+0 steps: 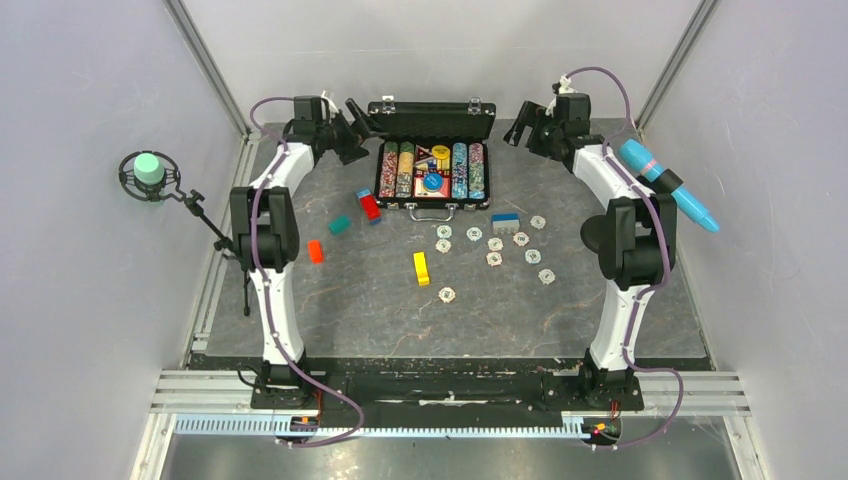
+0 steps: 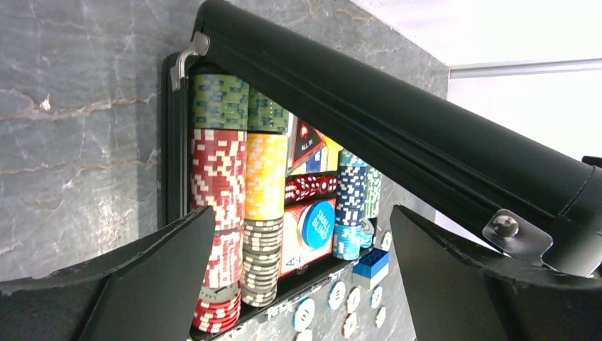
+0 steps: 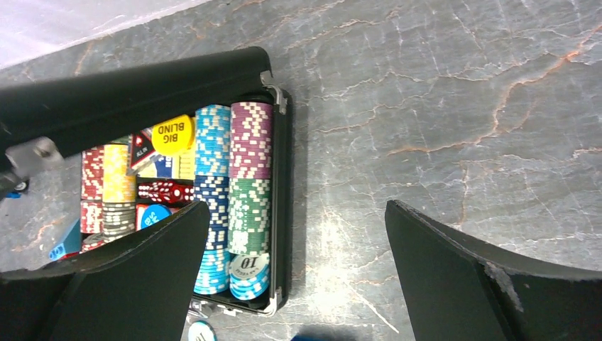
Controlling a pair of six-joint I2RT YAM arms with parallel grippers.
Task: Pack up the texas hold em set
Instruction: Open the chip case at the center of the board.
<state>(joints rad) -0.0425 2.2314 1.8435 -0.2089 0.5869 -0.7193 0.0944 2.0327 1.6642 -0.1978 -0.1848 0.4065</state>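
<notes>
Open poker case (image 1: 432, 120) at the 12 o'clock end of the table (image 1: 560, 320), an arm at each side of its raised lid.
The left end effector (image 2: 302, 213) sits at the case's 10 o'clock and the right end effector (image 3: 297, 206) at its 2 o'clock, both spread wide and holding nothing. Rows of coloured chips fill the tray. Loose pale-edged chips (image 1: 495, 243) lie scattered at the case's 5 o'clock, a yellow block (image 1: 421, 268) at 6.

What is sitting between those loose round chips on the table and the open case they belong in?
Mostly nothing: bare table separates the loose chips from the case. Only a blue brick lies by its front right corner, ahead of some chips.
</notes>
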